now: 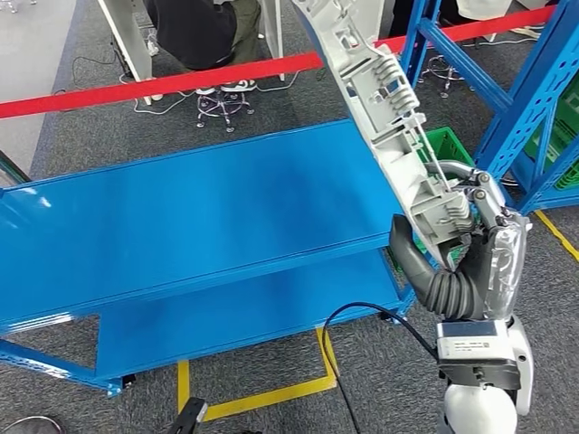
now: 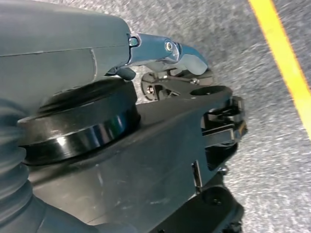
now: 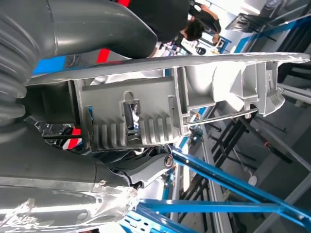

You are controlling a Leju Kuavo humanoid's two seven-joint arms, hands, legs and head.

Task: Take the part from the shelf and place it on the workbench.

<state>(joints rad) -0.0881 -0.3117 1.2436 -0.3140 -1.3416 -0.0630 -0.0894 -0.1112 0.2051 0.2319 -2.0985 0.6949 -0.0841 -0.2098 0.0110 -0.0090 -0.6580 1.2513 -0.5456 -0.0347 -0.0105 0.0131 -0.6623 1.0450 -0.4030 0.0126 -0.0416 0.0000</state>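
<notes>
Right hand [image 1: 471,249] raised — fingers [image 1: 481,194] round part [image 1: 383,99]

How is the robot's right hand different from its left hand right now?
The right hand grips a long grey part and is raised beside the blue workbench; the left hand holds nothing and hangs over the grey floor near a yellow line. The right hand's fingers wrap the part's lower end; how the left hand's fingers lie is unclear. Both have grey covers and metal finger parts.
</notes>
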